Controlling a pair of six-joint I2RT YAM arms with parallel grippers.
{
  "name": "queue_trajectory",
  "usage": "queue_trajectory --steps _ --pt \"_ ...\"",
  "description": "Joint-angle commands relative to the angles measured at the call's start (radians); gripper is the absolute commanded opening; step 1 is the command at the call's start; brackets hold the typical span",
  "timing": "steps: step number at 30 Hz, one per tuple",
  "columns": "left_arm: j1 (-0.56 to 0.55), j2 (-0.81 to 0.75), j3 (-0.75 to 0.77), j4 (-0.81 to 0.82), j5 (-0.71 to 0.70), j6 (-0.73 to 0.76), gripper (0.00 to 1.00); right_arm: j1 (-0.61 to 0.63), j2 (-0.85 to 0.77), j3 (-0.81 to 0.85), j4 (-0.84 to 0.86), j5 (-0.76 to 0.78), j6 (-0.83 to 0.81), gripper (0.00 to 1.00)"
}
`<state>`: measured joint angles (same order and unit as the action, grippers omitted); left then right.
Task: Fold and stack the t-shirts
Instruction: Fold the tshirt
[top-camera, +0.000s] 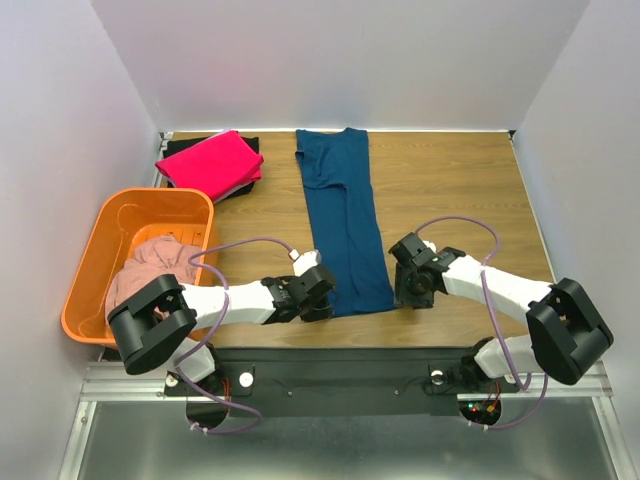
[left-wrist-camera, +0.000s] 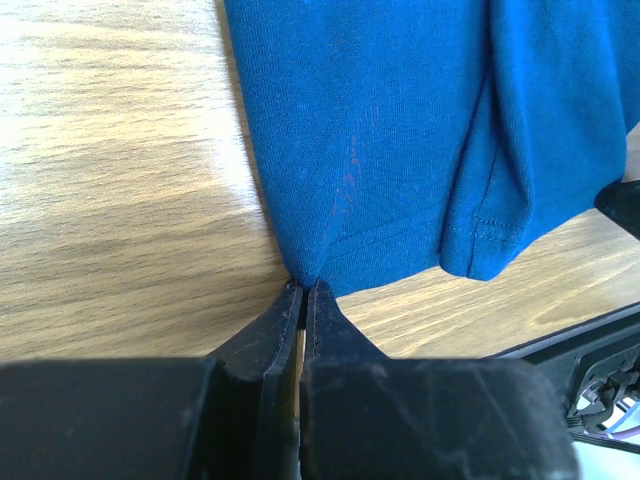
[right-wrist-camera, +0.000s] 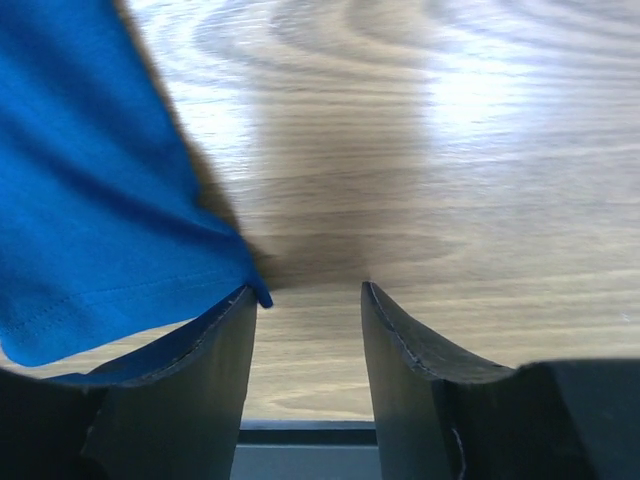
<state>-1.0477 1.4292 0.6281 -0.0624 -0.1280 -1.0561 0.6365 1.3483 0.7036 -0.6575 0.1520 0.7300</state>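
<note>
- My left pincer (left-wrist-camera: 303, 290) sits at the near edge of the worktop (top-camera: 450, 190). Its fingers are pressed together on the near left hem corner of the navy blue t-shirt (top-camera: 345, 230), and only a sliver of cloth is caught at the tips.
- My right pincer (right-wrist-camera: 305, 290) is at the shirt's near right corner with its fingers standing apart over bare wood. It grips nothing. The hem corner lies against the inner face of one finger, but from the wrist view I can't quite tell whether it rests on that finger or just beside it.
- The navy blue t-shirt lies flat between the two arms as a long narrow strip. It runs from the near edge away to the far edge, with its collar end farthest from me.
- On the left, the orange basket (top-camera: 150, 207) overhangs the worktop's edge, and the pale dusty-pink t-shirt (top-camera: 150, 265) is crumpled inside it.
- In the far left corner, the bright pink t-shirt (top-camera: 210, 162) lies folded on top of the black t-shirt (top-camera: 243, 188), well apart from the navy one.
</note>
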Motion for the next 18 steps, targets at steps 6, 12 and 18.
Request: queue_trajectory --steps 6,12,18 --pt "-0.009 0.001 -0.01 -0.163 -0.005 0.042 0.0 -0.015 -0.055 0.057 -0.071 0.041 0.012 0.56" --pt "-0.011 -0.015 0.035 -0.189 -0.015 0.065 0.0 -0.015 -0.08 0.146 -0.067 -0.022 0.003 0.56" --pt "-0.012 -0.056 0.059 -0.208 -0.018 0.058 0.15 -0.014 -0.066 0.151 0.01 -0.121 -0.004 0.56"
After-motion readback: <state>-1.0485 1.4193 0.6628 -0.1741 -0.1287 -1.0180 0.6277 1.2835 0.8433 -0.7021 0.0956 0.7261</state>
